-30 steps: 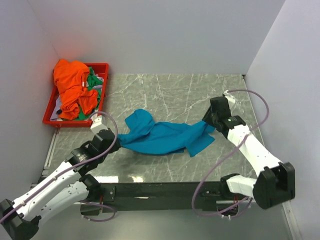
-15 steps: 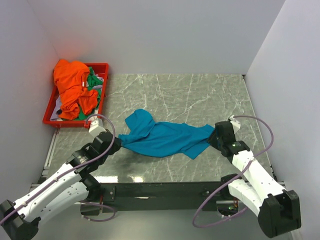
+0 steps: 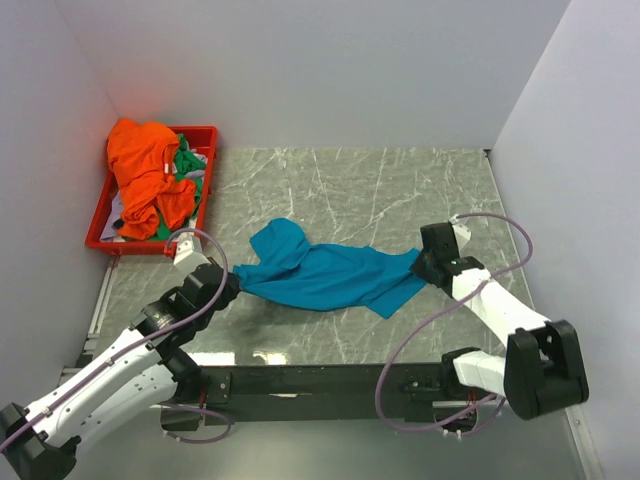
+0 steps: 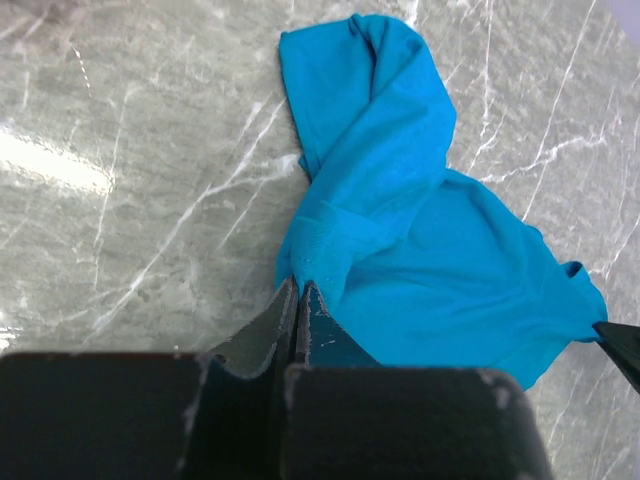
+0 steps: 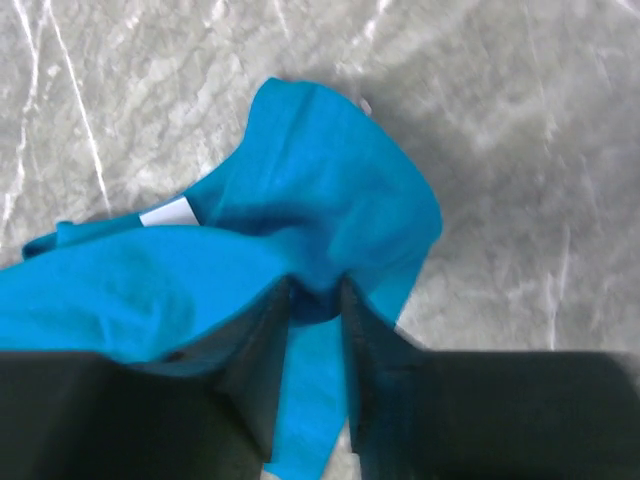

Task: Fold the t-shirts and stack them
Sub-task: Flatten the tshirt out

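Note:
The teal-blue t-shirt (image 3: 320, 275) lies crumpled and pulled out lengthwise on the marble table, between my two grippers. My left gripper (image 3: 232, 283) is shut on its left edge; in the left wrist view the jaws (image 4: 298, 285) pinch a fold of the teal shirt (image 4: 400, 250). My right gripper (image 3: 421, 263) is closing on its right end; in the right wrist view the fingers (image 5: 316, 292) close on a bunch of teal cloth (image 5: 300, 180). The orange t-shirt (image 3: 143, 175) and the green t-shirt (image 3: 188, 165) lie heaped in the red tray.
The red tray (image 3: 140, 247) stands at the far left against the left wall. White walls close in the table on the left, back and right. A white label (image 5: 167, 212) shows on the teal shirt. Bare marble (image 3: 350, 190) lies behind the shirt.
My right gripper swung towards the near right with the shirt's end, then came back a little. The teal shirt is pulled straighter. My left gripper stayed about where it was.

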Robot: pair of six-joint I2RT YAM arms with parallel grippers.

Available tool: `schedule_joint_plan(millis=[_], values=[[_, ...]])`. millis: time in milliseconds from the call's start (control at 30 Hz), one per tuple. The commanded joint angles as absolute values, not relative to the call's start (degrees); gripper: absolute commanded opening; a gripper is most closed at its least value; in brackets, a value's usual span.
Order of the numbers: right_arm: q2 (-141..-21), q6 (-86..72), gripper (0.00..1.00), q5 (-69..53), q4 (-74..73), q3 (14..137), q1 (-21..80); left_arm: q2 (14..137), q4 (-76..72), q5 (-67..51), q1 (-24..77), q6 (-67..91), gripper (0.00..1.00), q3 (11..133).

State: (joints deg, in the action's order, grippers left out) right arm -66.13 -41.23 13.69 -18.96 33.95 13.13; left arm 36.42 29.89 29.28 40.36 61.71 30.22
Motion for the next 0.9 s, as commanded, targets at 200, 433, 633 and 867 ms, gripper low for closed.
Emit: schedule_joint_plan(millis=[200, 433, 633, 867], values=[[-71.71, -38.68, 0.0, 13.88, -18.54, 45.07, 12.83, 35.16, 31.11, 32.96, 40.34, 59.15, 0.01, 33.22], [-85.23, -34.28, 0.0, 11.07, -21.88, 60.1, 16.15, 35.07, 32.52, 35.07, 40.25, 59.24, 0.01, 33.22], [-102.38, -31.47, 0.26, 12.22, -26.45, 73.2, 22.06, 36.12, 32.7, 35.16, 39.9, 58.71, 0.01, 33.49], [-96.19, -31.81, 0.59, 13.09, -24.09, 69.71, 21.62, 37.27, 33.05, 35.68, 39.64, 57.66, 0.01, 34.45]])
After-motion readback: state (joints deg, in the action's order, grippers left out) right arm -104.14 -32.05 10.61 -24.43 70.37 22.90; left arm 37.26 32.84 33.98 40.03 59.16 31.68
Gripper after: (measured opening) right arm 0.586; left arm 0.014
